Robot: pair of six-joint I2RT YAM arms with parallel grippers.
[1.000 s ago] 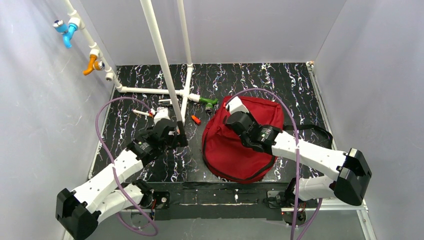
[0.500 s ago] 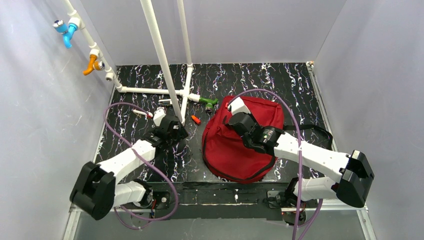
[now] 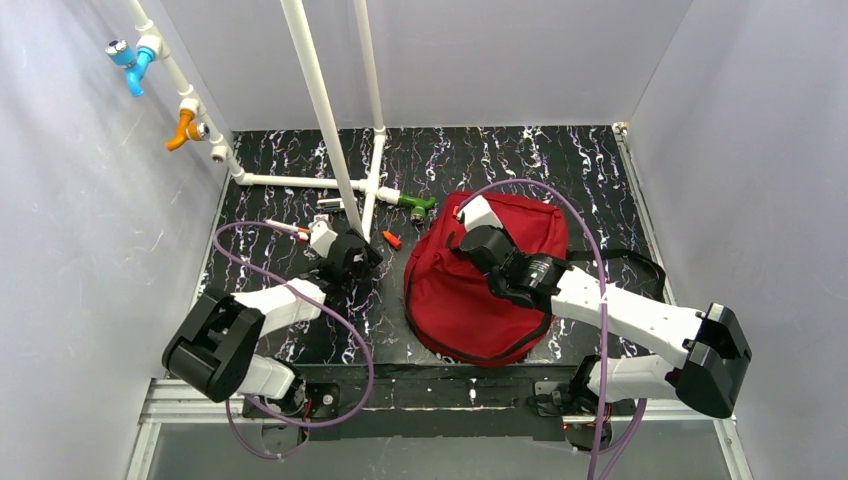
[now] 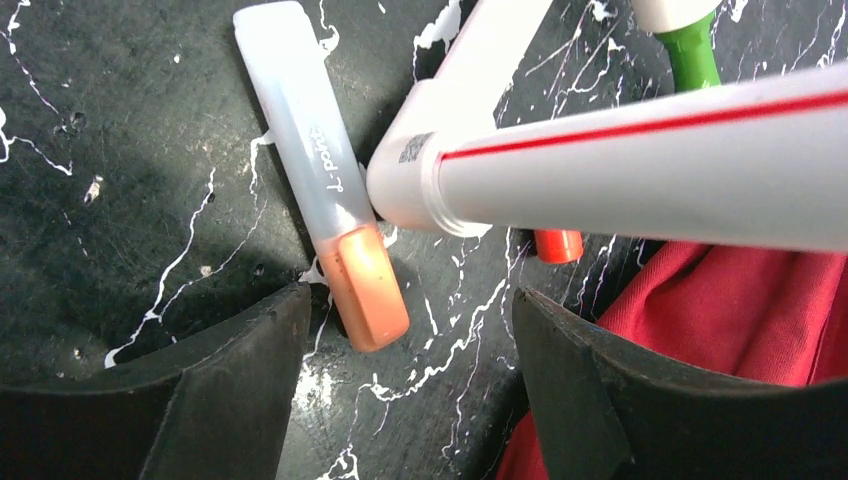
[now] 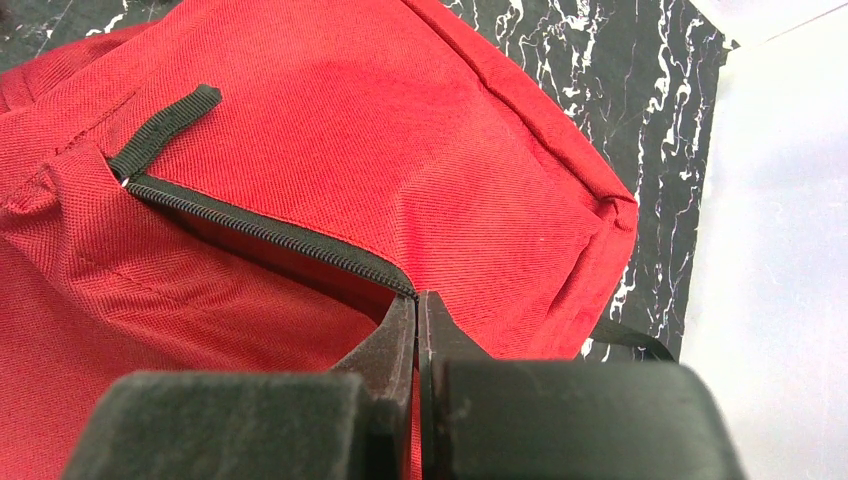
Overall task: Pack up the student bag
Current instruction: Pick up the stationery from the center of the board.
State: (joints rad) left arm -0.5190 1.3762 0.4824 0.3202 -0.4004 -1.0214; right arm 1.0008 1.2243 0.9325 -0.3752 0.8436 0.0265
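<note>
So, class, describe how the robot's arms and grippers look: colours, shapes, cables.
The left arm and right arm have white rounded shells with chunky black joint housings. A thin purple cable loops along each. The left gripper and right gripper have matte black, wedge-shaped fingers. No markings show.

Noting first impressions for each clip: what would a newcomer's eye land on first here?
The red bag, right of centre on the black marbled table, with the right claw pinched shut at its zipper. Next, the white pipe frame at the left rear, where the open left claw hovers over an orange-capped marker beside it.
</note>
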